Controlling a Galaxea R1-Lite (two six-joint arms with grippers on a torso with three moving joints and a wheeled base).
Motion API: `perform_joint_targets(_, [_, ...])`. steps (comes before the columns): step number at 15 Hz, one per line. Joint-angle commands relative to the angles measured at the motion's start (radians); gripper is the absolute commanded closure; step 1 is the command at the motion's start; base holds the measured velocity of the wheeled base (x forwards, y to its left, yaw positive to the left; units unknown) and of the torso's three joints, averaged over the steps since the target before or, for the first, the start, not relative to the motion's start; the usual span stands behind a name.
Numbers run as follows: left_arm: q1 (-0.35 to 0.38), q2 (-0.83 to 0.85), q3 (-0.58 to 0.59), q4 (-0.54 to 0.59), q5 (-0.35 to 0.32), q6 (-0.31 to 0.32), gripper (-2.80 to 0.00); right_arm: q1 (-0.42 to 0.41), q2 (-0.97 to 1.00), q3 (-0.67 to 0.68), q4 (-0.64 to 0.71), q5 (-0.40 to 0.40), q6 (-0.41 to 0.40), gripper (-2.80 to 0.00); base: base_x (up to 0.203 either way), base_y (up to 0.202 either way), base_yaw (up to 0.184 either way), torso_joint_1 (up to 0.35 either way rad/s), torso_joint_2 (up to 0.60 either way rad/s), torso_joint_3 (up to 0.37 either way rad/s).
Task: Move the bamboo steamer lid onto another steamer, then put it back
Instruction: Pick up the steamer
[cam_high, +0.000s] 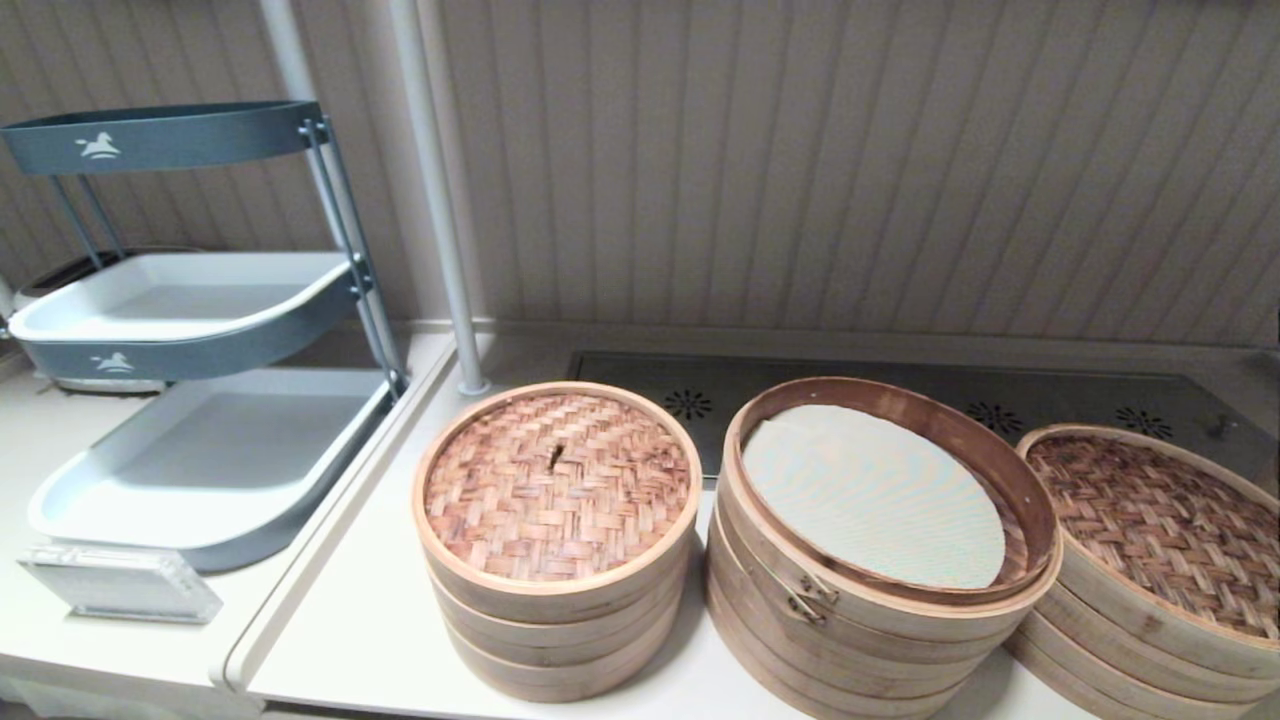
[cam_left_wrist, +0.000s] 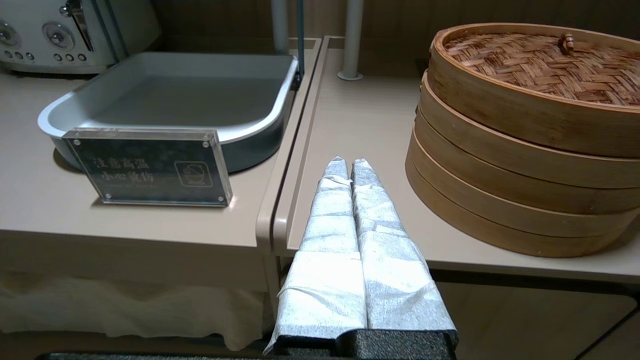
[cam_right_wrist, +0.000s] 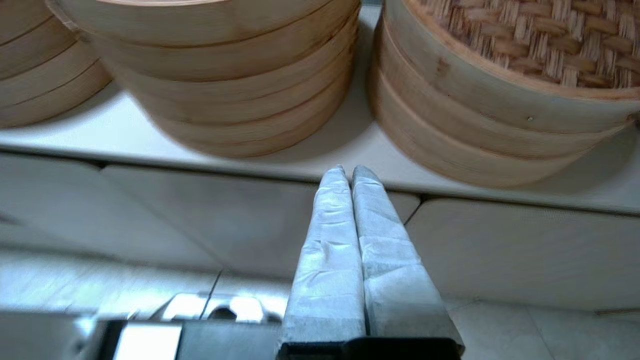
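With both tools pinched shut and empty off the bench's front edge, I'd grip the light, stiff lid (cam_high: 1160, 525) by its deep rim.

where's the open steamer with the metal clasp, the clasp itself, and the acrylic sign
open steamer (cam_high: 1020, 500), head view, on its inner right rim
metal clasp (cam_high: 812, 598), head view, on the clasp's hook
acrylic sign (cam_left_wrist: 150, 167), left wrist view, on its dark face

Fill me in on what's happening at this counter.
Nothing is being handled right now. Three bamboo steamers sit on the counter: the left stack and right stack have woven lids on, and the middle stack is open, showing a pale liner. The left gripper and right gripper are shut, low at the counter's front edge.
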Motion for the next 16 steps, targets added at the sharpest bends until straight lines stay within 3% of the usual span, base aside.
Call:
perform_joint_targets(1, [0.001,-0.003,0.025,-0.001,-0.001,0.000,0.00,0.002,-0.037,0.196,-0.217,-0.006,0.002,0.00,0.000,0.000,0.000,0.000,0.00,0.000])
perform_joint_targets(4, [0.000,-0.002,0.025,0.000,0.000,0.000,0.00,0.007,-0.041,0.387,-0.486,0.007,-0.002,0.00,0.000,0.000,0.000,0.000,0.00,0.000])
perform_joint_targets(5, [0.000,-0.002,0.025,-0.001,-0.001,0.000,0.00,0.019,-0.041,0.399,-0.507,0.061,-0.004,0.00,0.000,0.000,0.000,0.000,0.00,0.000])
perform_joint_targets(8, [0.000,-0.002,0.025,-0.001,-0.001,0.000,0.00,0.088,-0.039,0.406,-0.531,0.061,-0.006,0.00,0.000,0.000,0.000,0.000,0.00,0.000])
perform_joint_targets(13, [0.000,-0.002,0.025,0.001,-0.001,0.000,0.00,0.084,-0.028,0.438,-0.624,-0.040,-0.011,0.00,0.000,0.000,0.000,0.000,0.00,0.000])
perform_joint_targets(16, [0.000,-0.002,0.025,-0.001,0.000,0.000,0.00,0.079,-0.030,0.461,-0.643,-0.174,-0.009,0.00,0.000,0.000,0.000,0.000,0.00,0.000])
